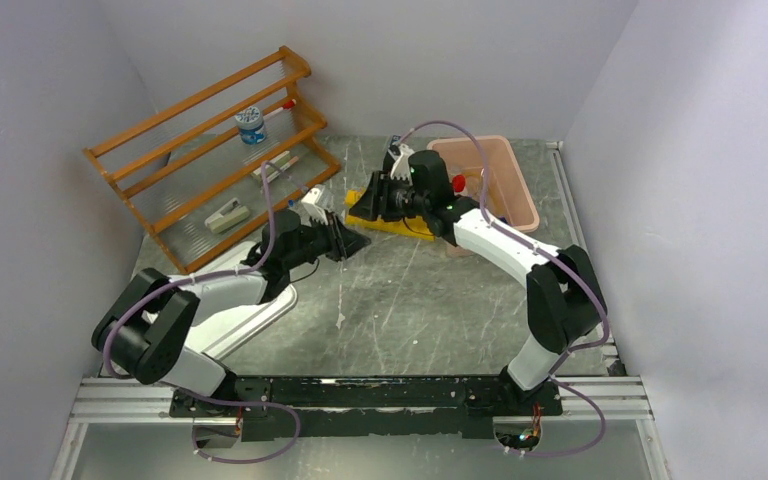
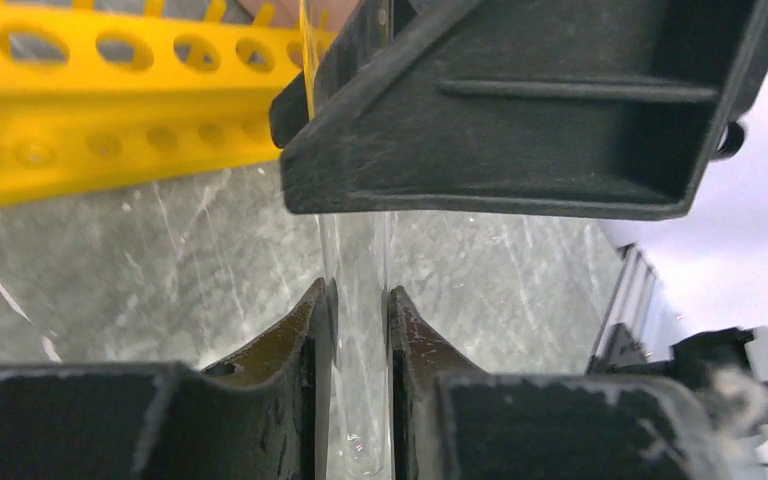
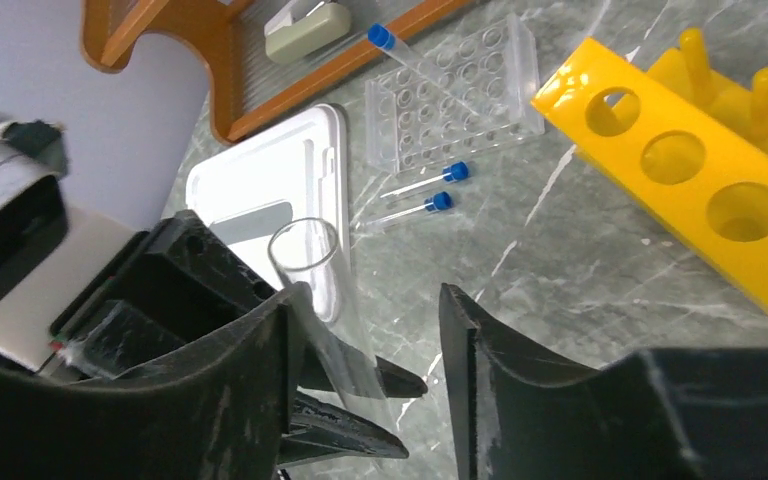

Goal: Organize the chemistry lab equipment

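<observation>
Left gripper (image 2: 358,296) is pinching the clear test tube (image 2: 355,250) near its closed end.
Right gripper (image 3: 370,300) is standing wide about the open mouth; the tube's long axis is running between them, yellow rack (image 2: 110,140) nearby.

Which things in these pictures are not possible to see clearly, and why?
- Left wrist view: the upper end of the clear tube is hidden behind the right gripper.
- Top view: the right arm covers part of the pink bin.
- Top view: any label on the blue-capped vial is too small to read.
</observation>
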